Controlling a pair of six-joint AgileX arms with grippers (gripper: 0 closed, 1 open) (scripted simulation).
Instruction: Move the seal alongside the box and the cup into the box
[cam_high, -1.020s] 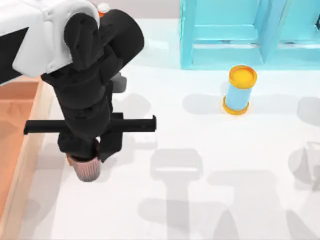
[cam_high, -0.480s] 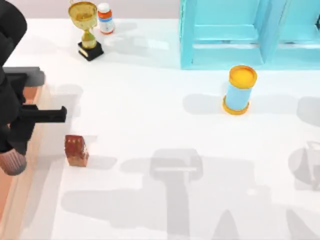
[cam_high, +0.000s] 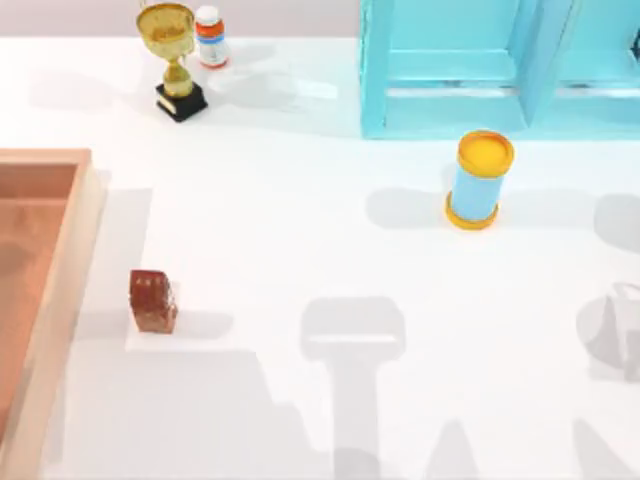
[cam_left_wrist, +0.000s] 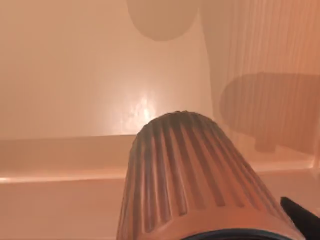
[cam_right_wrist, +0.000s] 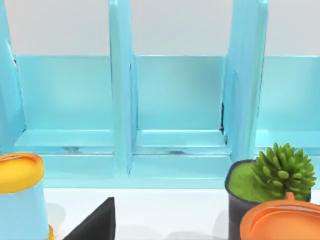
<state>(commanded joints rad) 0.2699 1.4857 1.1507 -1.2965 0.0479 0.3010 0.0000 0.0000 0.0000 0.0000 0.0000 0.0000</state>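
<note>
The seal (cam_high: 152, 301), a reddish-brown speckled block, stands upright on the white table just right of the box (cam_high: 70, 260) at the left edge. In the left wrist view the cup (cam_left_wrist: 190, 175), ribbed and coppery, hangs close to the camera over the box's reddish-brown floor (cam_left_wrist: 75, 75). My left gripper (cam_left_wrist: 215, 236) is shut on it, with one dark fingertip (cam_left_wrist: 301, 217) showing beside it. The cup casts a round shadow on the box floor. My right gripper (cam_right_wrist: 95, 222) is a dark wedge facing the shelf unit.
A turquoise shelf unit (cam_high: 480, 70) stands at the back right, with a blue cylinder with yellow ends (cam_high: 478, 180) in front of it. A gold trophy (cam_high: 172, 55) and a small bottle (cam_high: 209, 35) stand at the back left. Near the right gripper is a potted plant (cam_right_wrist: 270, 180).
My left arm has carried the cup leftward, out of the top view and over the box's inside. That uncovered the seal, which has stayed put beside the box.
</note>
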